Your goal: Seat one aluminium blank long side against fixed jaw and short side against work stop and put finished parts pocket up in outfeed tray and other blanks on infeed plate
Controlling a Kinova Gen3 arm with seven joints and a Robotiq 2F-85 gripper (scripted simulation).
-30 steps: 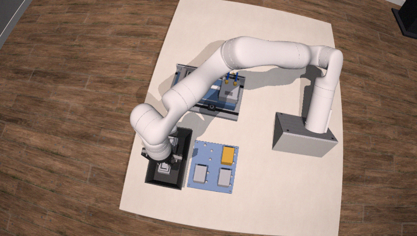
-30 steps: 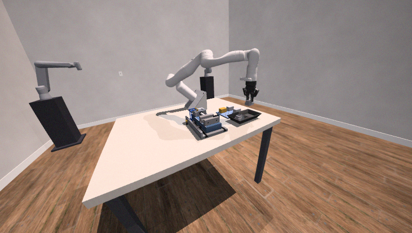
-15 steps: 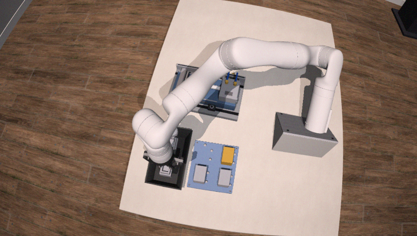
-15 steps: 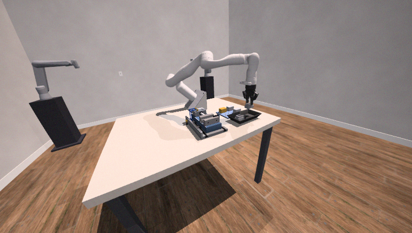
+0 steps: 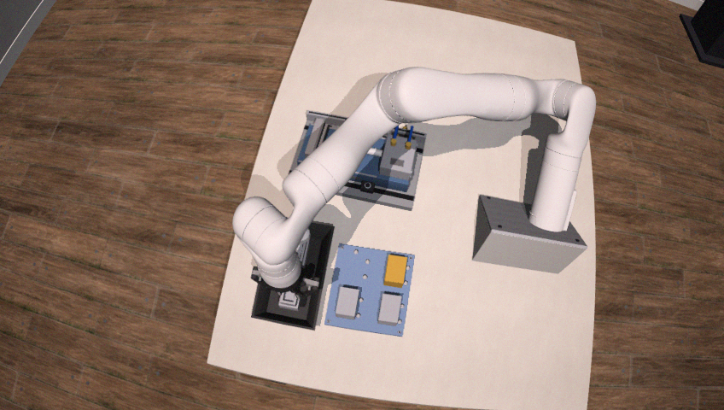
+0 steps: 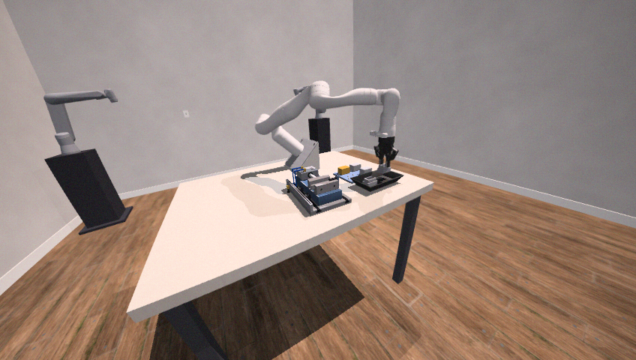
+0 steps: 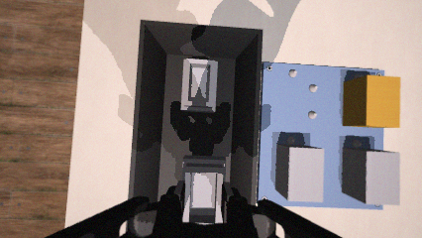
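My gripper (image 7: pixel 203 191) is shut on a grey finished part (image 7: pixel 203 190) and holds it low over the near end of the black outfeed tray (image 7: pixel 198 114), above the tray floor. It also shows in the overhead view (image 5: pixel 289 299) and in the side view (image 6: pixel 385 159). A second finished part (image 7: pixel 199 84) lies on the tray floor at the far end, pocket up. On the blue infeed plate (image 5: pixel 370 289) stand two aluminium blanks (image 5: pixel 347 301) (image 5: pixel 390 308) and one brass blank (image 5: pixel 395 270). The vise (image 5: pixel 365 157) is partly hidden under my arm.
The arm's grey base block (image 5: pixel 525 233) stands to the right of the plate. The jaw block with hoses (image 5: pixel 399 162) is at the vise's right end. The tray sits close to the table's edge. A second arm on a dark pedestal (image 6: pixel 82 178) stands off the table.
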